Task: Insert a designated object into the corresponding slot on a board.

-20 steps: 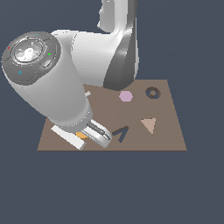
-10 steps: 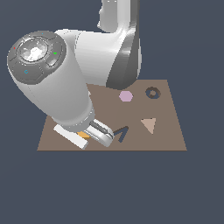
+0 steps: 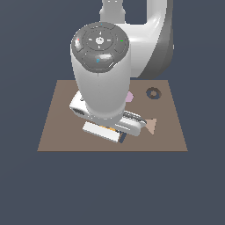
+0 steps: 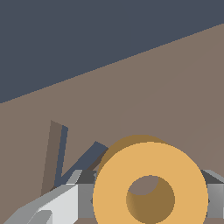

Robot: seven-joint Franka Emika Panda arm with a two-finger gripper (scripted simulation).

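Here the two fingers (image 4: 52, 205) clasp one orange ring (image 4: 150, 183) between them, raised above the one brown board (image 3: 57, 123). Well apart from the ring lies one dark ring-shaped slot (image 3: 153, 92); one V-shaped mark (image 4: 61, 153) sits near the ring.

The orange ring (image 4: 150, 183) sits clamped between grey fingers (image 4: 57, 205) above the brown board (image 4: 166, 83), beside a dark V-shaped mark (image 4: 65, 162).

The arm (image 3: 102, 79) bends low over the scene, its gripper (image 4: 151, 199) jaws clamped at both sides.
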